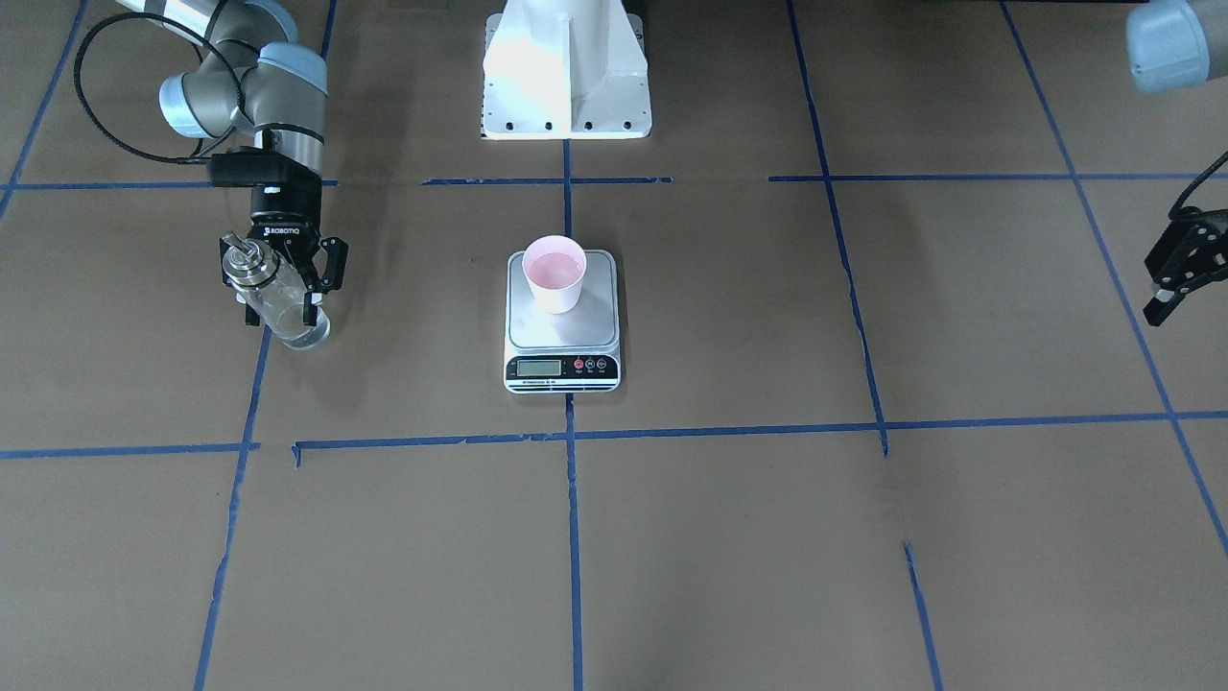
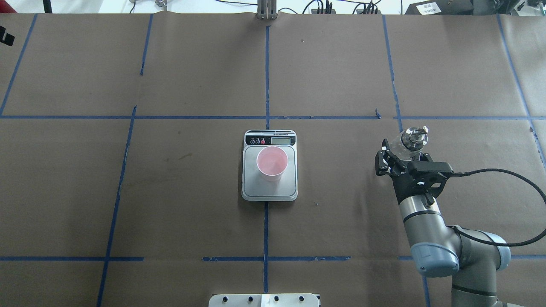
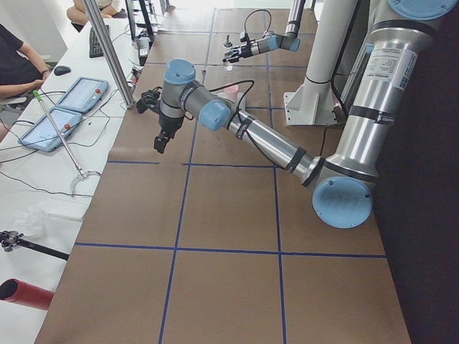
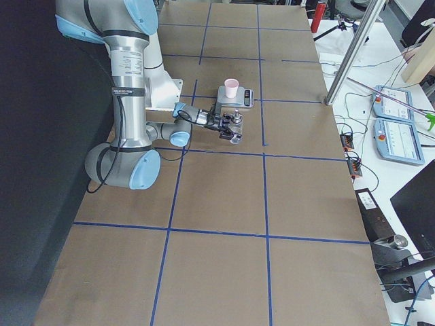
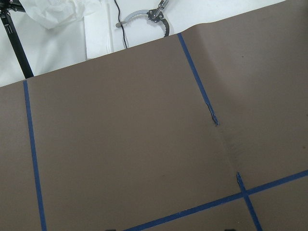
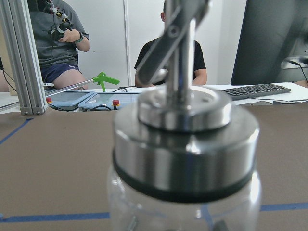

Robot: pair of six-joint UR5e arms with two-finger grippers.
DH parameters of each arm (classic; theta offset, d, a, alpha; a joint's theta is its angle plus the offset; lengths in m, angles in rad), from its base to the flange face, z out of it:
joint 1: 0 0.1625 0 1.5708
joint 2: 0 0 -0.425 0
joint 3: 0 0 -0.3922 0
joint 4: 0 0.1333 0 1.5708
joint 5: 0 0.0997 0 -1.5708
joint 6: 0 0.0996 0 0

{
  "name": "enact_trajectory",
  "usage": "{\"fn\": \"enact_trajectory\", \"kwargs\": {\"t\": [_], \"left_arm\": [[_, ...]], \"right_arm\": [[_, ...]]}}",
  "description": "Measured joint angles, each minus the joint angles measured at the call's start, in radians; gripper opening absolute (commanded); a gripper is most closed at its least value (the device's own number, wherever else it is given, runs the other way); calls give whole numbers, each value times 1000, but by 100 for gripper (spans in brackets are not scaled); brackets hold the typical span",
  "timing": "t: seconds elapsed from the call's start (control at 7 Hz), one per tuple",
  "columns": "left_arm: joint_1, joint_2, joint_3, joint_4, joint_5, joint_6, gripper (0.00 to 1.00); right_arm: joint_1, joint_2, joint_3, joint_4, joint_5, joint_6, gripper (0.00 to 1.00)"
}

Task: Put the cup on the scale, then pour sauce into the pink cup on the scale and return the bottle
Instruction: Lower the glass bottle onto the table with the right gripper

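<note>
The pink cup (image 1: 554, 274) (image 2: 272, 163) stands upright on the silver plate of the scale (image 1: 597, 319) (image 2: 252, 187) at the table's middle. Off to the robot's right, my right gripper (image 1: 283, 317) (image 2: 401, 155) is shut on the clear glass bottle (image 1: 276, 293) (image 2: 410, 140), with a finger on either side of its body. The bottle's base is well clear of the table. Its metal cap and spout (image 6: 185, 130) fill the right wrist view. The sauce is too clear to make out. My left gripper (image 1: 1172, 297) (image 3: 159, 142) hangs open and holds nothing, far out to the robot's left.
The white robot base (image 1: 566, 86) sits behind the scale. Blue tape lines (image 1: 573, 537) cross the brown paper. Beyond the far table edge are seated people (image 6: 168, 62), tablets (image 6: 103, 100), a keyboard (image 6: 255, 90) and an aluminium post (image 6: 19, 57).
</note>
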Motion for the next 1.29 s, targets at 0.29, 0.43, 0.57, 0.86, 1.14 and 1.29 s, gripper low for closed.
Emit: {"fn": "enact_trajectory", "kwargs": {"t": [0.29,0.43,0.57,0.86,1.14,1.29], "left_arm": [[0,-1,-1,0,0,0,80],[0,-2,-1,0,0,0,80],[0,-3,-1,0,0,0,80],[-2,-5,-2,0,0,0,80],[-10,-6,-3,0,0,0,80],[-15,-7,-3,0,0,0,80]], "right_arm": [[-1,-10,-9,0,-4,1,0],[-1,-11,-9,1,-5,2,0],[-1,-14,-11,0,-5,5,0],[-2,-19,-11,1,-6,11,0],[-3,-20,-11,1,-8,14,0],[-3,-20,-12,2,-7,15,0]]}}
